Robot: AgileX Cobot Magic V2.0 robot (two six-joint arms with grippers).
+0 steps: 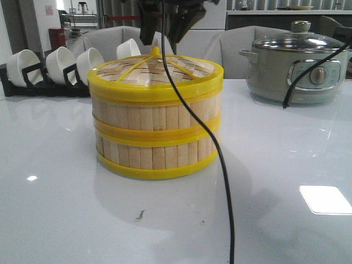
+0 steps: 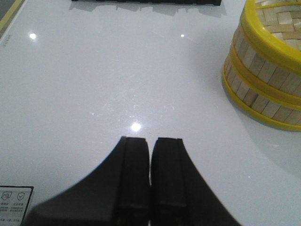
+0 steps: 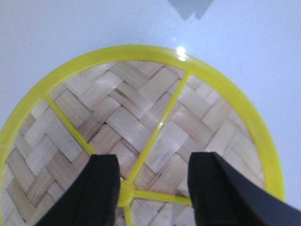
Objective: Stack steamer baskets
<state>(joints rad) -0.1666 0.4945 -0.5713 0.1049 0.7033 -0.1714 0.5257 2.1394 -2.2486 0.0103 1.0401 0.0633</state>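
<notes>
On the glossy white table point(image 1: 55, 181) I see my left gripper point(image 2: 150, 155) pressed closed, well apart from the 2 stacked steamer baskets point(image 1: 157, 129). Over their woven lid point(image 3: 141, 122), my right gripper point(image 3: 153, 181) hangs wide, straddling the knob point(image 3: 126, 189).

No readable text anywhere; sticker point(image 2: 14, 205) beside left claw point(image 2: 150, 176) shows icons, print too blurred.

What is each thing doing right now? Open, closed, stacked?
steamer baskets: stacked, one on the other
woven lid: on top, covering the stack
right tool: open, above the lid's knob
left tool: shut, holding nothing
electric pot: glass lid on
white cups: tipped in rack
</notes>
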